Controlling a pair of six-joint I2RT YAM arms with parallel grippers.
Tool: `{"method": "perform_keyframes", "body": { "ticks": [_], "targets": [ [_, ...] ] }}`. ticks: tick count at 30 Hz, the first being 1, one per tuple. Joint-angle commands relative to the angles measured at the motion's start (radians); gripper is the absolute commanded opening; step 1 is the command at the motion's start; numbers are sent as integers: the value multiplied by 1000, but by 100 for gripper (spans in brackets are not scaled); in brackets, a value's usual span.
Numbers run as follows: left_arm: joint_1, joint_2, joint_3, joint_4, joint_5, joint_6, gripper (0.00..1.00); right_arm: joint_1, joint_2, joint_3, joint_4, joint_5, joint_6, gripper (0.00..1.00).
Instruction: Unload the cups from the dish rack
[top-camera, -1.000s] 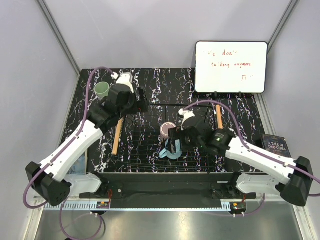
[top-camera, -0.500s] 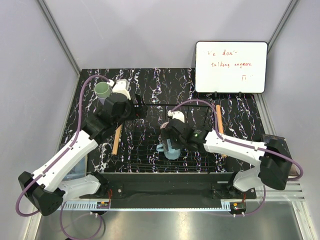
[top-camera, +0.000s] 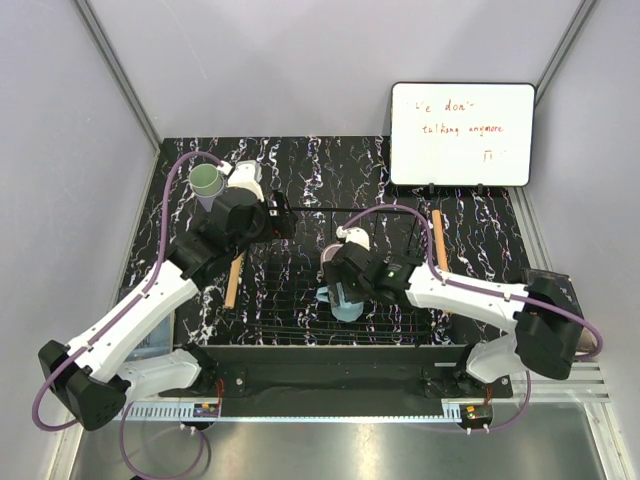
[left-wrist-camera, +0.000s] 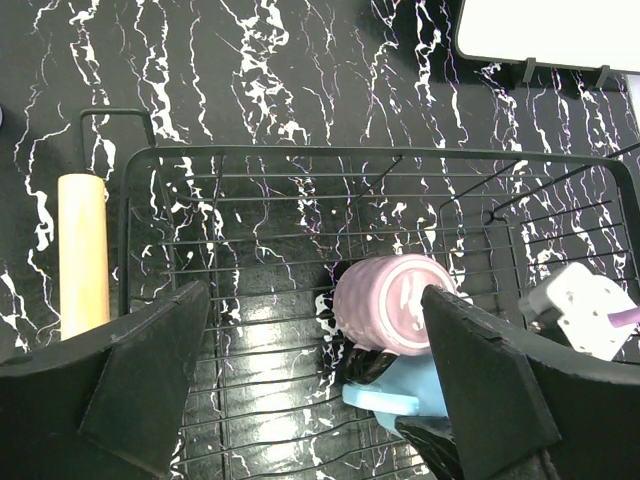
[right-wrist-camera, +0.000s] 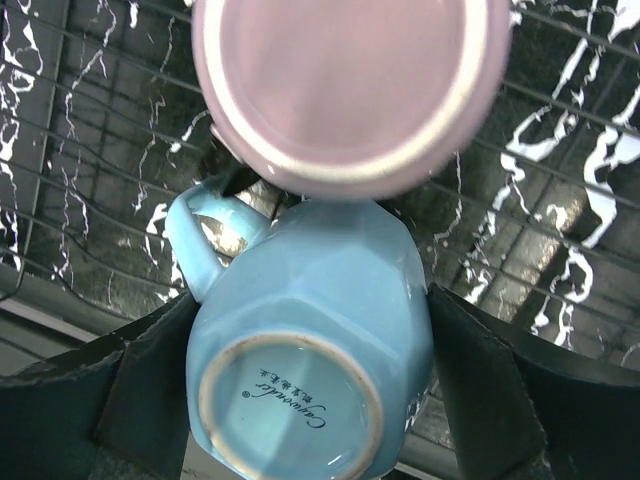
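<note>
The light blue mug (right-wrist-camera: 310, 370) stands upside down in the black wire dish rack (top-camera: 290, 322), its handle to the left. My right gripper (right-wrist-camera: 310, 395) has closed on the mug, with one jaw against each side. The mauve cup (right-wrist-camera: 350, 80) lies just behind the mug, touching it. In the top view my right gripper (top-camera: 343, 297) covers the mug (top-camera: 345, 308). My left gripper (left-wrist-camera: 315, 400) is open and empty above the rack's back left part, with the mauve cup (left-wrist-camera: 390, 300) and the mug (left-wrist-camera: 400, 392) below it. The pale green cup (top-camera: 207, 180) stands on the table at the back left. The lavender cup is under the pale green one.
A white whiteboard (top-camera: 462, 133) stands at the back right. A dark book (top-camera: 553, 288) lies at the right edge. Wooden bars (top-camera: 232, 282) run along the rack's sides, the left one also in the left wrist view (left-wrist-camera: 83, 250).
My right gripper has swung left and come down over the blue mug, now closed on it. My left arm has shifted slightly toward the front.
</note>
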Motion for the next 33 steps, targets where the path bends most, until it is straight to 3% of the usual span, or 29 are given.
{"method": "perform_keyframes", "body": {
  "ticks": [1,2,14,18,23,29,32,33],
  "targets": [
    [-10,10,-3,69,0,-16,92,5,-88,-35,-22,-3,43,11],
    [-11,11,-3,69,0,-20,92,5,-102,-32,-27,1,45,0],
    [-21,4,-15,101,16,-43,90,5,-325,183,-91,31,-21,0],
    [-21,-19,-38,162,50,-56,90,5,-348,284,-86,81,-56,0],
    [-21,-110,-137,300,142,-106,89,-59,-392,284,25,83,-73,0],
    [-21,-216,-277,564,226,-198,91,-322,-519,113,276,-133,35,0],
    [-21,-266,-360,713,263,-232,93,-476,-541,39,421,-341,126,0],
    [-19,-272,-386,785,301,-240,93,-519,-538,-10,476,-473,202,0]
  ]
}}
